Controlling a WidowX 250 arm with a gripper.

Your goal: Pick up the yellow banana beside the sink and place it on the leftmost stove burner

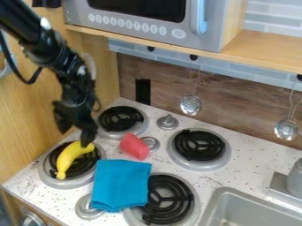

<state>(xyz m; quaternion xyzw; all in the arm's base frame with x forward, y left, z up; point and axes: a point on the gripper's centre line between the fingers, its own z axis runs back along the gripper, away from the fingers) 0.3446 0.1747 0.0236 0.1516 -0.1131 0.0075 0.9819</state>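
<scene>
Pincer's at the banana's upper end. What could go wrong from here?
1. Pincer sits right over the banana's upper end; going lower might just nudge it.
2. Banana lies across raised coils; it might roll.
3. Blue cloth overlaps the burner; it could snag if dragged.

**Wood, tile and a speckled counter in a toy kitchen corner**

Along the top, you have a gray microwave (121, 21) with a dark window, a row of round buttons and a pale blue handle (201, 17). It sits on a light wooden shelf (268, 49). Gray-blue tiles (271, 16) line the wall above and below that shelf; beneath them runs a brown wood-grain panel (236, 99) with a black rectangle (142, 91). Before it you see a perforated skimmer (190, 105) and, farther right, another metal utensil (286, 129), both hanging. A honey-colored wooden side wall (22, 119) closes your left. The white, speckled counter (254, 161) holds coil burners and, at lower right, a gray sink (221, 194).
</scene>
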